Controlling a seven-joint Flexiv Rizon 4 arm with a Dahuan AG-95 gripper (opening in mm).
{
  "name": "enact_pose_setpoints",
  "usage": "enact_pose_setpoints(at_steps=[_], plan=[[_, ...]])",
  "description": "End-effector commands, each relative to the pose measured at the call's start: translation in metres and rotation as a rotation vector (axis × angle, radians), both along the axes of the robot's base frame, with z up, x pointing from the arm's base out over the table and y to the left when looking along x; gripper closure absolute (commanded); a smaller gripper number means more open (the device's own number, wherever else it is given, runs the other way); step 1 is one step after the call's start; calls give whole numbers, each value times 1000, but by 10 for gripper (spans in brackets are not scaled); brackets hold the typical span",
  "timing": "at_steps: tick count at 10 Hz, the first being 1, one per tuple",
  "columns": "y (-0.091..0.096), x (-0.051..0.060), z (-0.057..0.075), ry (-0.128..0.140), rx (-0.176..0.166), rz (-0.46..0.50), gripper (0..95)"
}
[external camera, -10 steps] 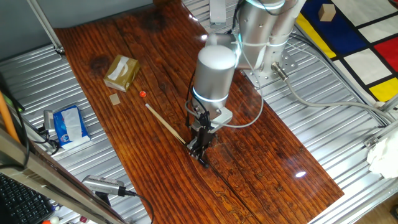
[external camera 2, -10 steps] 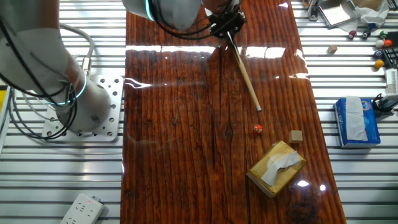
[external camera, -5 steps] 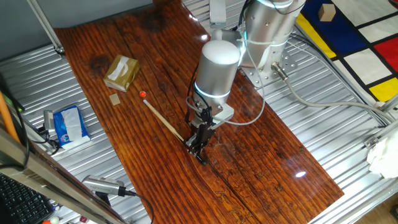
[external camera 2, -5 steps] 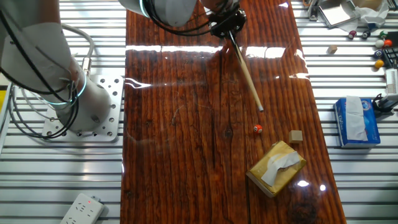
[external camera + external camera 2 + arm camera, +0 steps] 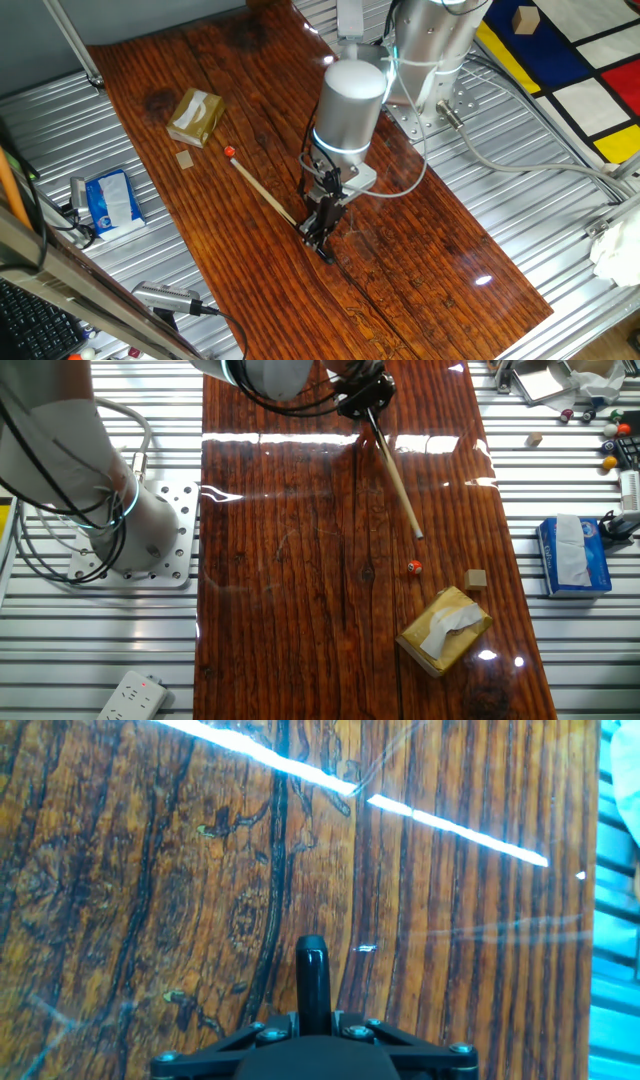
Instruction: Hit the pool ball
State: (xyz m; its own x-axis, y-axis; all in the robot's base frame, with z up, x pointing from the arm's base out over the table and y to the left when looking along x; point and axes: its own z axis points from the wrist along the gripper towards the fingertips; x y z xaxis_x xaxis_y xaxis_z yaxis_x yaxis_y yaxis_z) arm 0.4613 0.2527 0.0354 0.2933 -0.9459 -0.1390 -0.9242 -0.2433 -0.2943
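The pool ball point(image 5: 229, 152) is a tiny red-orange sphere on the dark wood table; it also shows in the other fixed view point(image 5: 414, 567). My gripper point(image 5: 320, 232) is shut on the butt of a thin wooden cue stick point(image 5: 268, 195), which lies low over the table and points at the ball. The stick's tip point(image 5: 419, 536) sits a short gap from the ball. The gripper point(image 5: 365, 402) is at the table's far end in the other fixed view. In the hand view the stick's black butt point(image 5: 312, 975) stands between the jaws; the ball is out of view there.
A tan cardboard box point(image 5: 195, 116) point(image 5: 445, 628) and a small flat tan block point(image 5: 185, 160) point(image 5: 476, 579) lie just beyond the ball. A blue tissue pack point(image 5: 572, 555) sits off the table's edge. The arm's base point(image 5: 130, 530) stands beside the table.
The gripper and stick have slid slightly toward the ball, narrowing the gap at the tip. The ball has not moved.
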Motion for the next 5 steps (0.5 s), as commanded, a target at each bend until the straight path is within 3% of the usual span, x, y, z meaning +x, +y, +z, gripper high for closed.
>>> enact_pose_setpoints(at_steps=[1,5], plan=[[0,-5,2,29,4,15,950],[-2,-3,2,23,1,46,950]])
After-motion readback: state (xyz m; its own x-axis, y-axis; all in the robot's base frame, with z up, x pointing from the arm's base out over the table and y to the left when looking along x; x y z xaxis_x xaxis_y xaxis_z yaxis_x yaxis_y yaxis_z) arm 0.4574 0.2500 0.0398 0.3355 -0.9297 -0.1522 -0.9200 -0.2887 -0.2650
